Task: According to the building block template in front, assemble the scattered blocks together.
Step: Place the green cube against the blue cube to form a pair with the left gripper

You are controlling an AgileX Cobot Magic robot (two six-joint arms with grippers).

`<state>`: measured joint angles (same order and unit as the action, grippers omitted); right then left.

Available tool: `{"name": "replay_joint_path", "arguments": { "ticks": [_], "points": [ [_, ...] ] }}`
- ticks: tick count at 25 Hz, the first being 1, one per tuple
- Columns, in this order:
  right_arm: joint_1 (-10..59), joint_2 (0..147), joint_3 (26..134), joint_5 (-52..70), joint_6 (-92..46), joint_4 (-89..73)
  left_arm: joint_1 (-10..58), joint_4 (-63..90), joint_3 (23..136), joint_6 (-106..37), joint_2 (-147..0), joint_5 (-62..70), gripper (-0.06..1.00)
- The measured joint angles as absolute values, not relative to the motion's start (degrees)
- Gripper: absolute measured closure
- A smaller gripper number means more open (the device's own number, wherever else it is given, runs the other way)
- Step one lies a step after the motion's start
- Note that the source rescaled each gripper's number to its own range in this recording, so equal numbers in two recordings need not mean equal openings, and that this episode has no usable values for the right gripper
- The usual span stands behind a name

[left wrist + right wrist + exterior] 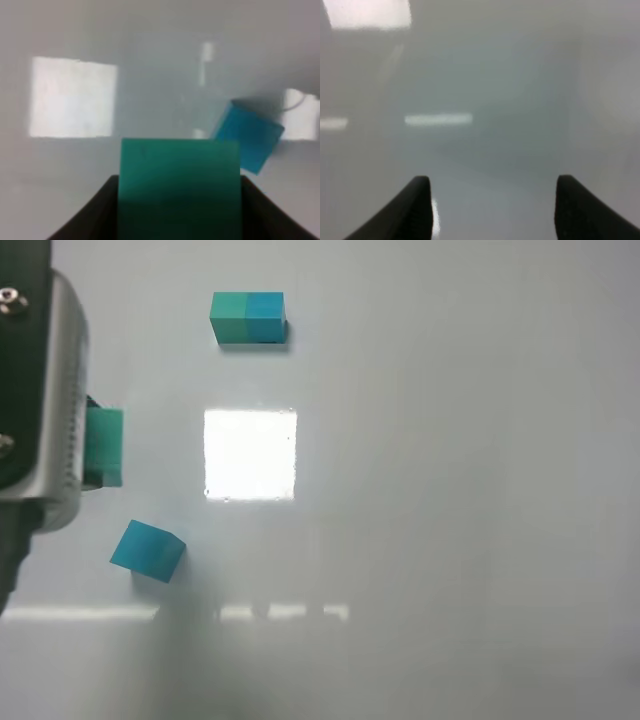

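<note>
Glossy white surface, with glare patches from the ceiling lights all over it. Left claw sits at the left edge of the overhead view, clamped on the teal-green cube. Right claw is spread wide over bare surface. Two-tone template bar lies toward the top of that view, well apart from both cubes. Cyan-blue cube sits askew near the held one, not touching.
</note>
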<state>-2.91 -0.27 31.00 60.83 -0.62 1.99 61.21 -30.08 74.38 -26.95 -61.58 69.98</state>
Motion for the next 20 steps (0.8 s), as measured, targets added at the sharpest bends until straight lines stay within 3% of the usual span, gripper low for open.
{"name": "replay_joint_path", "arguments": {
  "ticks": [10, 20],
  "points": [
    [-2.91, -0.27, 31.0, 60.83, -0.62, 1.99, 61.21, -32.81, 65.22, -28.89, -44.54, 70.24, 0.93],
    [-2.91, -0.27, 31.0, 60.83, -0.62, 1.99, 61.19, -34.68, 64.77, -39.86, -43.61, 70.2, 0.93]
  ]
}}
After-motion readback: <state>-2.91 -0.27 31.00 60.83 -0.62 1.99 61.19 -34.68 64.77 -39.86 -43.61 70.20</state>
